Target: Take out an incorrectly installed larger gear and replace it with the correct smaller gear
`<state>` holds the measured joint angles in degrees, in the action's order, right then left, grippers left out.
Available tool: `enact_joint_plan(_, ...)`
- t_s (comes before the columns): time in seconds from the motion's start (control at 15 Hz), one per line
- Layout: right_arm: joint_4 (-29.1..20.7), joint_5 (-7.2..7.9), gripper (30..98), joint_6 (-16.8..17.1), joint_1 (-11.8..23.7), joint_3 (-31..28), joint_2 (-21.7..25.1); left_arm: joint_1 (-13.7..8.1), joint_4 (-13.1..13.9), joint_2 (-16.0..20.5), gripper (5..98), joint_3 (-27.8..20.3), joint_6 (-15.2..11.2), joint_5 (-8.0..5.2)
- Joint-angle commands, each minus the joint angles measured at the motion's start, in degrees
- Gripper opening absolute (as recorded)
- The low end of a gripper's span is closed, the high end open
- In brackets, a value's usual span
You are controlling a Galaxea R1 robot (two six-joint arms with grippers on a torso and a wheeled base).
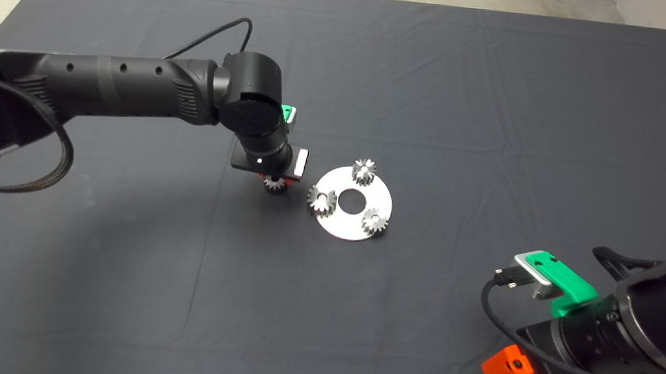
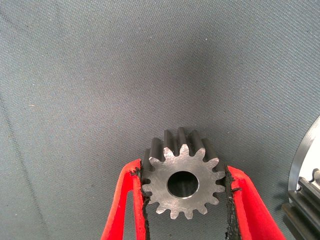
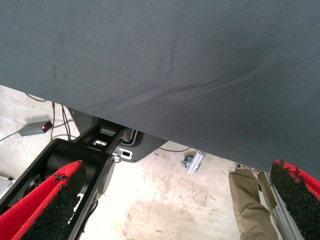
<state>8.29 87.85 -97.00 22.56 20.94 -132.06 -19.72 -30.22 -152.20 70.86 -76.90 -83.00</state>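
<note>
My left gripper (image 1: 275, 183) is down at the mat, just left of the round silvery plate (image 1: 365, 236). In the left wrist view its red fingers (image 2: 127, 200) are shut on both sides of the smaller gear (image 2: 182, 185), a silvery toothed gear with a centre hole; it also shows in the head view (image 1: 275, 185). Three gears stand on the plate. The one at the plate's left edge looks slightly wider, so I take it as the larger gear (image 1: 321, 200); its edge shows in the left wrist view (image 2: 302, 212). My right gripper (image 1: 508, 366) is parked at the lower right, open and empty.
Two more small gears stand on the plate, at the back (image 1: 364, 170) and the front right (image 1: 375, 220), around its centre hole (image 1: 352, 199). The right wrist view shows the mat's edge, the floor, the robot's base (image 3: 100, 145) and a person's leg (image 3: 247, 207).
</note>
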Motion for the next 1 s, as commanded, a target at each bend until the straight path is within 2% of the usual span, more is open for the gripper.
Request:
enact_joint_plan(0.0,0.4,1.89,97.7,-0.3,1.1,-0.1,0.2,0.0,2.5,1.1,24.4,-1.8,-0.3,-0.92)
enact_joint_plan(0.33,0.4,1.89,97.7,-0.3,1.1,-0.1,0.2,-0.7,4.4,1.7,24.0,-4.5,-1.9,-2.41)
enact_joint_plan(0.67,0.4,1.89,97.7,-0.3,1.1,0.0,0.2,-3.5,5.9,1.8,24.0,-5.5,-2.2,-2.69)
enact_joint_plan(0.93,0.4,1.89,97.7,-0.3,1.2,0.0,0.2,-6.7,8.9,1.6,24.0,-5.5,-2.2,-2.87)
